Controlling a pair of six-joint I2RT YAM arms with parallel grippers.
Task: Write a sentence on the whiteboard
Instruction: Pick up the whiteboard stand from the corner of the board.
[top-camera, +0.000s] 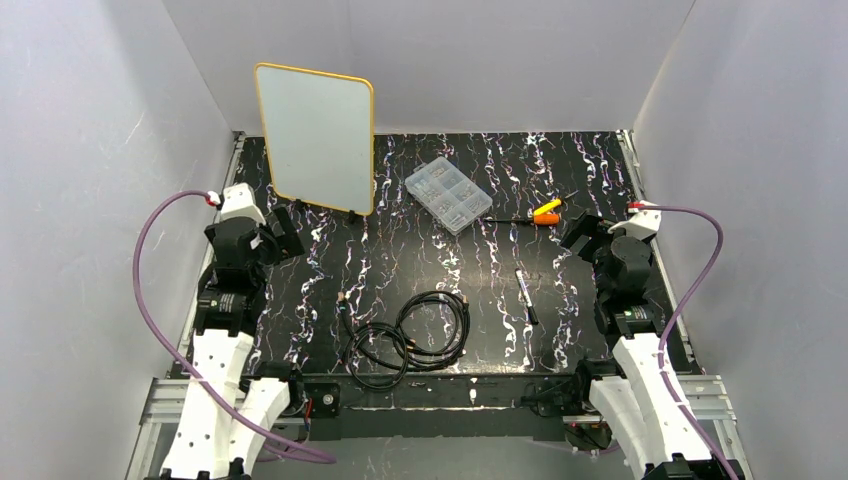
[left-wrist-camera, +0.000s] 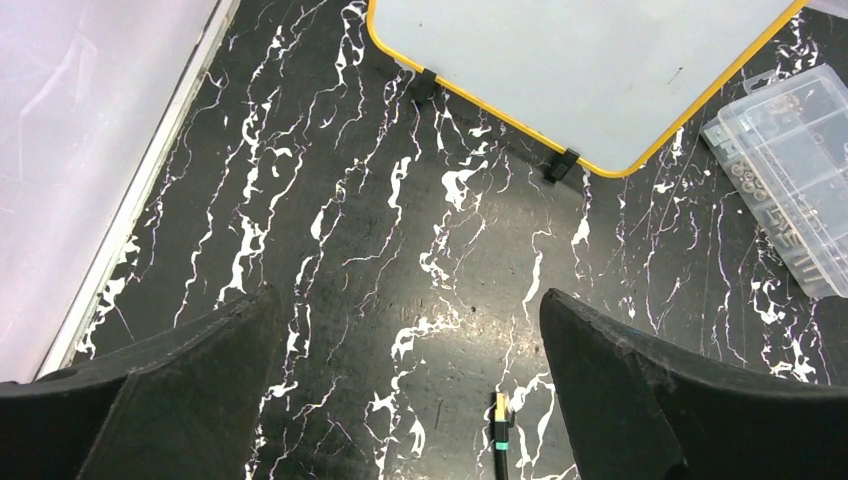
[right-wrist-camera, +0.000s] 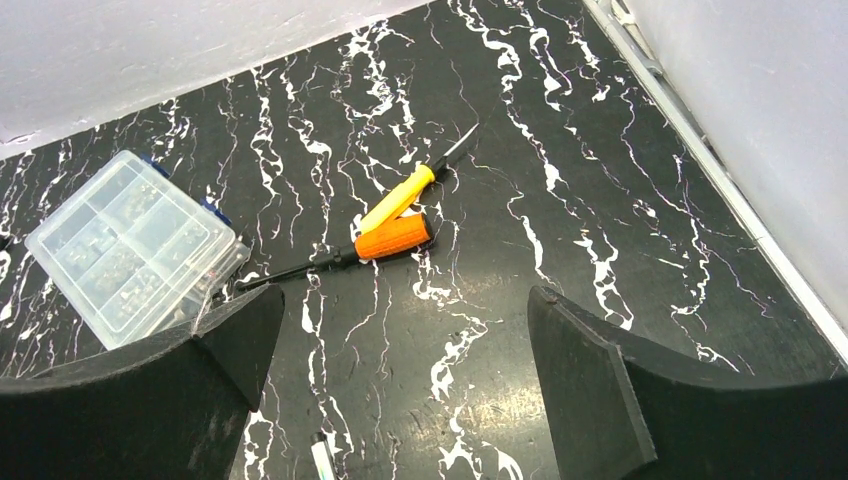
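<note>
The whiteboard (top-camera: 317, 137) stands upright on small black feet at the back left, white with a yellow-orange frame. Its face is blank; no sentence shows on it. Its lower part also shows in the left wrist view (left-wrist-camera: 570, 60). A black marker pen (top-camera: 526, 295) lies on the table right of centre; its far end shows in the right wrist view (right-wrist-camera: 322, 462). My left gripper (top-camera: 285, 232) (left-wrist-camera: 408, 300) is open and empty, in front of the board. My right gripper (top-camera: 578, 232) (right-wrist-camera: 406, 295) is open and empty above the table, just beyond the pen.
A clear compartment box (top-camera: 447, 194) (left-wrist-camera: 790, 170) (right-wrist-camera: 135, 250) lies right of the board. Orange (right-wrist-camera: 395, 238) and yellow (right-wrist-camera: 398, 197) screwdrivers lie at the back right (top-camera: 546, 212). Coiled black cables (top-camera: 410, 335) lie at the near centre; one plug end (left-wrist-camera: 500, 425) sits between my left fingers' view. Grey walls surround the table.
</note>
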